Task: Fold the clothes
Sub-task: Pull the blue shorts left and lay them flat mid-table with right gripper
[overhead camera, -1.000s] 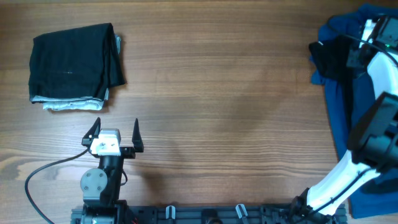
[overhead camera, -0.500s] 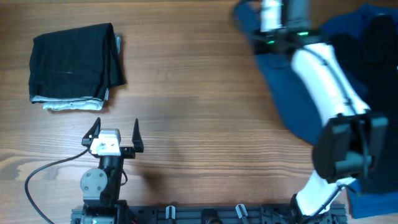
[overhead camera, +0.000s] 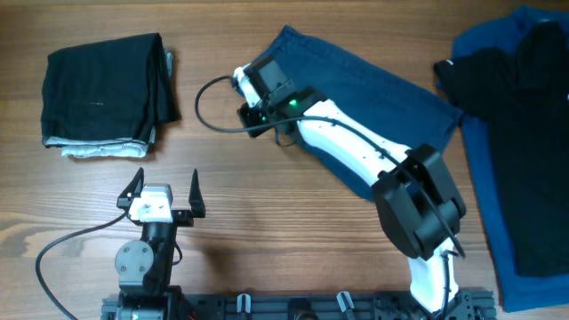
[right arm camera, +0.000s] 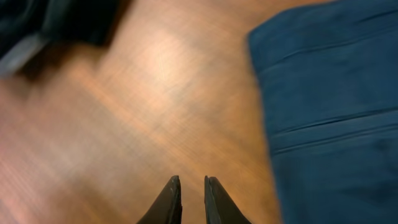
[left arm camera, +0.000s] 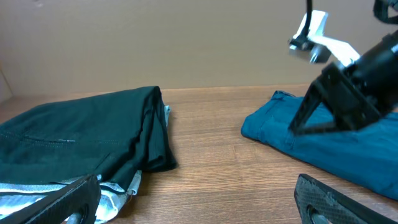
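Dark navy-blue shorts (overhead camera: 373, 89) lie spread across the middle of the table; they also show in the left wrist view (left arm camera: 323, 143) and the right wrist view (right arm camera: 336, 112). My right gripper (overhead camera: 244, 96) hangs at their left edge over bare wood, its fingers (right arm camera: 191, 196) shut with nothing between them. A folded black garment (overhead camera: 102, 89) lies on a pale grey-white one at far left, and shows in the left wrist view (left arm camera: 81, 137). My left gripper (overhead camera: 164, 182) is open and empty near the front edge, its jaws (left arm camera: 199, 199) over bare wood.
A pile at the right edge holds a black garment (overhead camera: 516, 80) on a brighter blue one (overhead camera: 498, 196). The right arm (overhead camera: 356, 147) stretches diagonally over the shorts. A black cable (overhead camera: 209, 102) loops beside the right gripper.
My right arm has swung from the pile at the right edge to the centre-left. The navy shorts have come with it and now lie spread across the middle. My left arm has not moved.
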`<state>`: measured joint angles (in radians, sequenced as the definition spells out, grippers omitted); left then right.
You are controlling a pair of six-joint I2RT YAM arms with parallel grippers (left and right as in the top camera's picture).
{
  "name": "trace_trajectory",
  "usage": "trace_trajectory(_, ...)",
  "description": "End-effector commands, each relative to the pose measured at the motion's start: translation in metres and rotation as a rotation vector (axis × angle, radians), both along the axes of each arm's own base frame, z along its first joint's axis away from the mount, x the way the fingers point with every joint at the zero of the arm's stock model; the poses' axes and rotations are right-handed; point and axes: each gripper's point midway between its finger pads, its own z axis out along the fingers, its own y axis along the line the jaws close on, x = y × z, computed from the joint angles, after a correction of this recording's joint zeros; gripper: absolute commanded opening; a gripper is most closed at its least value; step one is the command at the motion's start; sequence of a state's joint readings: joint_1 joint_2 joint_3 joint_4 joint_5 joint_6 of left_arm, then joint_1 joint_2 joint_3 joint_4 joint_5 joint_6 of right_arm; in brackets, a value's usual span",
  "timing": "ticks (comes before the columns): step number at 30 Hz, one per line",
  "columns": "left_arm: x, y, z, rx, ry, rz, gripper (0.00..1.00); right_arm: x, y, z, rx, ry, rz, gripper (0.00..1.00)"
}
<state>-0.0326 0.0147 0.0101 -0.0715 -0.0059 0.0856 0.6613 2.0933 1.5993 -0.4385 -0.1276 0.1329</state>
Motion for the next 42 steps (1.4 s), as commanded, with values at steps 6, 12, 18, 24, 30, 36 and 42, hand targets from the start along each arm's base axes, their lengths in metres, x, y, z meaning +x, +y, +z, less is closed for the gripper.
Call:
trace_trajectory(6, 0.000, -0.003, -0.001, 0.014, -0.001, -0.014, 1.00, 0.054, -0.029, 0.017, 0.062, -0.080, -0.249, 0.07)
trace_trajectory(12, 0.000, -0.003, -0.001, 0.014, -0.001, -0.014, 1.00, 0.073, -0.029, -0.048, 0.039, -0.066, -0.341, 0.06)
trace_trajectory(18, 0.000, -0.003, -0.001, 0.014, -0.001, -0.014, 1.00, 0.063, -0.021, -0.101, 0.062, 0.047, -0.369, 0.11)
trace_trajectory(24, 0.000, -0.003, -0.001, 0.014, -0.001, -0.014, 1.00, 0.004, 0.035, -0.088, 0.238, 0.288, -0.113, 0.06)
trace_trajectory(30, 0.000, -0.003, -0.001, 0.014, -0.001, -0.014, 1.00, -0.060, 0.065, -0.081, 0.289, 0.515, 0.022, 0.06)
trace_trajectory(36, 0.000, -0.003, -0.001, 0.014, -0.001, -0.014, 1.00, -0.094, 0.057, -0.091, 0.217, 0.650, 0.022, 0.07)
trace_trajectory(42, 0.000, -0.003, -0.001, 0.014, -0.001, -0.014, 1.00, -0.072, 0.060, -0.040, 0.296, 0.494, 0.117, 0.13)
